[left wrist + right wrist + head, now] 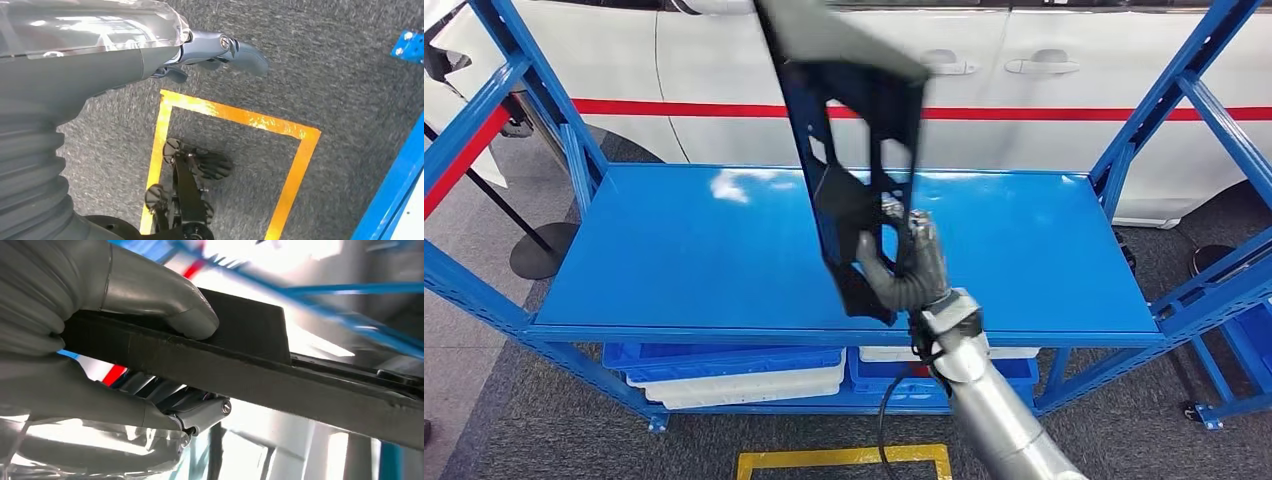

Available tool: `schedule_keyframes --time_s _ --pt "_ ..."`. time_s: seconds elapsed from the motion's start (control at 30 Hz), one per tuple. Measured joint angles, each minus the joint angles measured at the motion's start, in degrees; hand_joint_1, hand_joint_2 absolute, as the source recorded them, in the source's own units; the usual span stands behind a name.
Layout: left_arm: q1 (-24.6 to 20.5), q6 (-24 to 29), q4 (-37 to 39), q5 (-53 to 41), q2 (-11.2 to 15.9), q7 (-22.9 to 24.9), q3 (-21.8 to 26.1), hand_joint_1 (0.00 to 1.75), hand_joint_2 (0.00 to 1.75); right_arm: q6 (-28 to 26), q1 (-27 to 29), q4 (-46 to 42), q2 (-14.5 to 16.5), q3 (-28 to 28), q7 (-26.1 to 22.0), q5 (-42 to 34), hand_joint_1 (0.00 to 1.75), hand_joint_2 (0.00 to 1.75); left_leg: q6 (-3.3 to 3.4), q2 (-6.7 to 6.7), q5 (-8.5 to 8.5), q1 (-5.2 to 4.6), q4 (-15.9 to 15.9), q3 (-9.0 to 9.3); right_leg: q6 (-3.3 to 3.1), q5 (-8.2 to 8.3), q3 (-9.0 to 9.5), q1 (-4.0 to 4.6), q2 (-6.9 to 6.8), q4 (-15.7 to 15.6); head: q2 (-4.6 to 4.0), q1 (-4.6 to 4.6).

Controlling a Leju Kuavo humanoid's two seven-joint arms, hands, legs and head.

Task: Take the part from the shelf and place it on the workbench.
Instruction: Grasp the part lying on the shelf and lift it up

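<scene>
Blue steel shelving (514,300) stands before me, its wide flat shelf (674,260) glossy with reflected light, and behind it runs the side of a white car (1074,90) with a red stripe along its doors. Under the shelf sit blue and white plastic bins (734,372), stacked close together. On the grey carpeted floor (325,65) a yellow taped rectangle (235,116) marks the ground near my feet. My right hand (904,262) is raised over the middle of the shelf and grips the part (856,150), a long flat black panel with several cut-out openings. I hold it near its lower end, and it rises steeply, tilted a little, so its upper end reaches the top of my head view in front of the car doors. Its lowest tip hangs near the shelf's front edge; I cannot tell whether it touches the shelf. From my right wrist, my thumb (165,300) presses down on one face of the panel's edge while my darker fingers (165,395) wrap beneath it, clamping the black bar between them. My left hand (220,50) hangs low over the carpet, fingers curled in with nothing in them, and the blue upright of the shelving frame passes close by.
</scene>
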Motion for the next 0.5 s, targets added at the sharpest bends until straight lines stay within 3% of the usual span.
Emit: schedule_keyframes --time_s 0.07,0.13,0.27,0.33,0.4,0.43,0.47,0.5 --pt "-0.04 0.50 0.02 -0.04 -0.08 0.42 0.04 0.00 1.75 9.11 1.93 -7.28 -0.78 -1.36 -0.11 -8.89 1.69 1.75 -0.08 -0.01 -0.16 -0.32 0.10 0.10 -0.86 3.78 3.98 0.32 -0.03 -8.12 0.00 0.00" --pt "-0.06 1.21 0.05 -0.27 -0.19 1.22 0.05 0.00 1.75 17.70 3.50 -13.11 -1.11 -2.55 0.64 -15.73 1.69 1.75 -0.44 0.00 -0.29 -0.52 0.16 0.10 -1.36 5.21 6.25 0.68 -0.15 -12.91 0.00 -0.01" --pt "-0.17 2.09 0.07 -0.48 -0.25 2.24 0.06 0.00 1.75 30.28 6.57 -20.64 -1.47 -2.76 3.24 -24.12 1.69 1.75 -1.56 0.09 -1.11 -0.53 0.81 0.02 -1.97 5.54 6.72 0.35 -0.31 -14.11 0.00 -0.01" --pt "-0.28 2.19 0.08 -0.56 -0.33 2.71 0.05 0.00 1.75 33.04 7.60 -22.80 -1.47 -2.15 3.55 -24.98 1.69 1.75 -2.12 0.12 -4.38 -0.35 5.52 -1.83 -2.38 5.88 6.95 0.04 -0.52 -14.49 0.00 -0.01" --pt "-0.32 2.36 0.09 -0.81 -0.38 3.42 0.05 0.00 1.75 34.72 8.71 -23.97 -1.55 -1.41 3.17 -25.17 1.69 1.75 -2.65 0.14 -8.36 -0.09 13.07 -4.90 -2.55 6.02 6.77 0.04 -0.60 -14.42 0.00 -0.01" --pt "-0.29 2.56 0.09 -1.20 -0.38 3.85 0.03 0.00 1.75 35.37 9.27 -24.24 -1.61 -1.10 2.92 -25.23 1.69 1.75 -2.85 0.15 -9.22 0.03 15.53 -5.80 -2.56 6.06 6.63 0.04 -0.62 -14.34 0.00 -0.01" --pt "-0.25 2.80 0.09 -1.70 -0.38 4.27 -0.05 0.00 1.75 35.86 9.73 -24.35 -1.68 -0.84 2.76 -25.28 1.69 1.75 -3.00 0.15 -8.93 0.13 15.90 -5.70 -2.53 6.10 6.49 0.03 -0.63 -14.23 0.00 -0.01" --pt "-0.23 3.05 0.09 -2.24 -0.36 4.65 -0.15 0.00 1.75 36.23 10.06 -24.35 -1.73 -0.60 2.74 -25.33 1.69 1.75 -3.07 0.16 -7.60 0.23 13.88 -4.44 -2.49 6.14 6.37 0.00 -0.63 -14.09 0.00 -0.01"
